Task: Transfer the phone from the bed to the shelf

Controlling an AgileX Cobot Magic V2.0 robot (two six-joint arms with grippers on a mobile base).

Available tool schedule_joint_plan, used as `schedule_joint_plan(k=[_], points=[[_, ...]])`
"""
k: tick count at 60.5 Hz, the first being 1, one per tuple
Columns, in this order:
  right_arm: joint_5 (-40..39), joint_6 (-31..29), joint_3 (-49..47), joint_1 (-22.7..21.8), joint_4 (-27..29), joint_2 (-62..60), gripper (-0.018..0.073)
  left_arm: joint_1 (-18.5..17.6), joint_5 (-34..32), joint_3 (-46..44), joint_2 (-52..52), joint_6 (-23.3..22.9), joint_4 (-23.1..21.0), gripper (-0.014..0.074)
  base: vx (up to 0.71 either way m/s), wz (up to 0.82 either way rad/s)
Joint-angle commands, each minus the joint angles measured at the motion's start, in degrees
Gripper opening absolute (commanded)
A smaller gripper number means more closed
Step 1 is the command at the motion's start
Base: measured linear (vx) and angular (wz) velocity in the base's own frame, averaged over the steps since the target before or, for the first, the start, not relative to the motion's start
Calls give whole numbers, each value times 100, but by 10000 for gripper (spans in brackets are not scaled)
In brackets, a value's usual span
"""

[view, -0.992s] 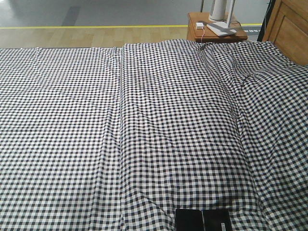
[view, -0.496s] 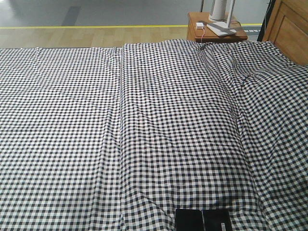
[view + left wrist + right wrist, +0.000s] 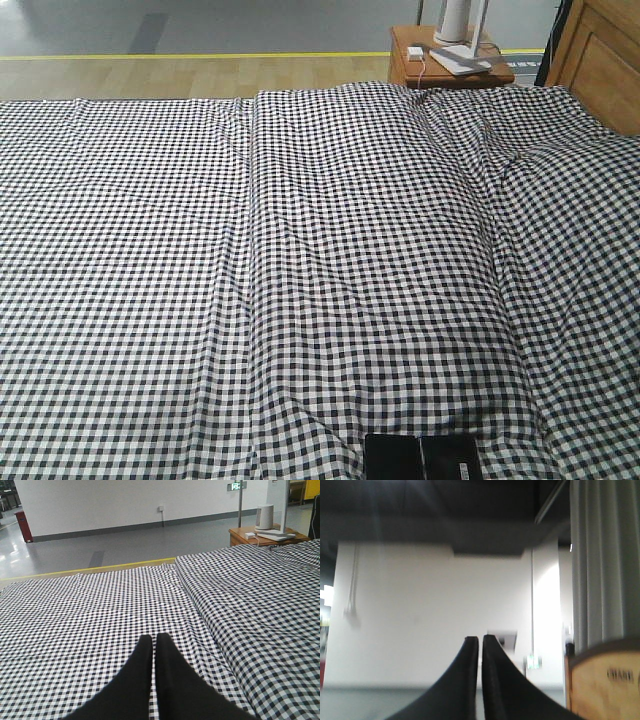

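Spacing first: your left gripper and right gripper are both closed; open one before reaching the glossy black slab phone on the black-and-white gingham bed.

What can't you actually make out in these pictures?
- Phone: front view, its near part is cut off by the bottom edge.
- Shelf: in no view.
- Right wrist view: blurred; the lettering on the wooden panel is unreadable.
- Bedside table: front view, the white things on it are too small to identify.
- Arms: none in the front view; only left hand and right hand tips show.
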Motion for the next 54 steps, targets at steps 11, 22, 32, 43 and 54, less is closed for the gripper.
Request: schedule_joint_plan(k=[11,22,32,43,54], points=[[1513,-33,-1688,-29,-60,2083,11,-12,-419,-146,-60,-22,-26,1,0,0],[1994,-39,-2042,-29,-60,3271,70,-12,-419,-146,-60,-22,-26,1,0,0],[2262,-44,-2030,-29,-60,4222,216,-12,-419,-146,-60,-22,-26,1,0,0],[2376,-39,-2030,-29,-60,4973,495,-12,-419,-146,-60,-22,-26,1,0,0],[2463,-39,-2030,-29,-60,5304,704,-12,-419,-146,-60,-22,-26,1,0,0]])
